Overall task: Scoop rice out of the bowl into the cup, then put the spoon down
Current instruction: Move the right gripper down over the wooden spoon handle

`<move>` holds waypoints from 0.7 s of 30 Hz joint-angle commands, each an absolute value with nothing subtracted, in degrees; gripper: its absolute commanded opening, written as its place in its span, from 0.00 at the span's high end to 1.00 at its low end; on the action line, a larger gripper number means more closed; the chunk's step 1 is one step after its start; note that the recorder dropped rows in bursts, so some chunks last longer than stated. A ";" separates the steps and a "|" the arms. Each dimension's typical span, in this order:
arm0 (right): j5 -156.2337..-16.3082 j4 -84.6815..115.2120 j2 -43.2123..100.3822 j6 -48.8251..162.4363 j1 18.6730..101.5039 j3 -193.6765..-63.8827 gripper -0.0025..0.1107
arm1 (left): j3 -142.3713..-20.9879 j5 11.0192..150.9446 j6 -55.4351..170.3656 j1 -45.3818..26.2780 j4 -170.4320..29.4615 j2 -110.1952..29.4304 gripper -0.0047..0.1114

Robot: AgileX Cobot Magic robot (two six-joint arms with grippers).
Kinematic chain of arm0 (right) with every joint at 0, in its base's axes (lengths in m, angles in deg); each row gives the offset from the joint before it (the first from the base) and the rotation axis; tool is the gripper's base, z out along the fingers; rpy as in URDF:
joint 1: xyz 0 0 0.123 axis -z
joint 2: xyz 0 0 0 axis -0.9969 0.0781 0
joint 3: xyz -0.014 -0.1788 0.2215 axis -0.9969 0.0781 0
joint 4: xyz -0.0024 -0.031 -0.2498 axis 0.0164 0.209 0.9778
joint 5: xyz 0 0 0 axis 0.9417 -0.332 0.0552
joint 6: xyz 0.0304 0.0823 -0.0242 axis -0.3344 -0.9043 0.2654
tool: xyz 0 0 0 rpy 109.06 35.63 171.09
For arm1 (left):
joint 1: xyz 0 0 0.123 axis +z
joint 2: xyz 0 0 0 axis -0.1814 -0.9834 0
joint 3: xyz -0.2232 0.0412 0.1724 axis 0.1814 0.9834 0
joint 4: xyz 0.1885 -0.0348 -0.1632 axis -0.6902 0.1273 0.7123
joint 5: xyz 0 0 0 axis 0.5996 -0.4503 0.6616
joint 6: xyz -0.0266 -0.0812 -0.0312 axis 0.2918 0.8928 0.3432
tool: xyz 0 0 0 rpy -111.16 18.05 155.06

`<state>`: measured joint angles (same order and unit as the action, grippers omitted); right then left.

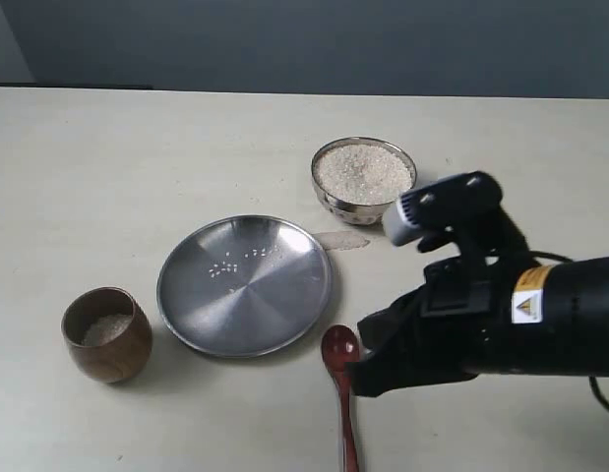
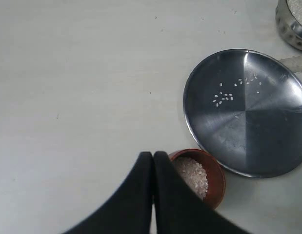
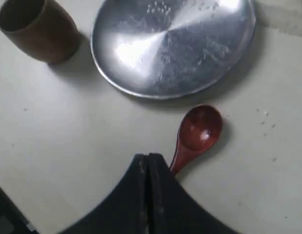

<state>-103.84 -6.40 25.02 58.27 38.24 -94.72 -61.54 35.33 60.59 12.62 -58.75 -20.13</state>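
- The right arm reaches in low from the right, its gripper (image 3: 148, 158) pinched shut and empty, over the handle of the spoon (image 1: 341, 356).
- The spoon lies flat on the desk (image 1: 107, 157), head just beside the plate (image 1: 245, 307).
- The left gripper (image 2: 153, 156), fingers also together, hovers high over the desk.
- The bowl (image 1: 334, 205) holds rice (image 1: 363, 172).

Tally on the worktop (image 1: 88, 147):
- 1 steel bowl (image 1: 348, 211), well apart from the right claw (image 1: 361, 372).
- 2 lots of rice (image 1: 363, 172): a full heap in the bowl, a smaller layer in the cup.
- 1 flat steel plate (image 1: 255, 320), ahead of the right claw and past the spoon head, carrying a dozen-odd stray grains (image 1: 225, 267).
- 1 wooden cup (image 1: 112, 359), well away from the left claw (image 2: 153, 157) tip.
- 1 wooden spoon (image 1: 340, 346), handle just beside the right claw.
- 2 claws total.
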 commanded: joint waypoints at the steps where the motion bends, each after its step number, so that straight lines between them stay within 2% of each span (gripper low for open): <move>1: -100.97 -5.97 34.32 54.07 35.66 -94.44 0.98 | -61.79 35.98 60.61 12.63 -58.96 -20.15 0.96; 8: -96.84 -12.05 44.29 51.54 31.80 -93.72 0.98 | -61.79 36.10 60.61 12.63 -58.97 -20.15 0.96; 21: -97.94 -13.84 45.66 50.69 29.41 -93.72 0.98 | -61.79 36.10 60.61 12.63 -58.97 -20.15 0.96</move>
<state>-97.31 -13.50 45.75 50.91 29.63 -93.81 -61.54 35.74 60.59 12.62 -58.85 -20.13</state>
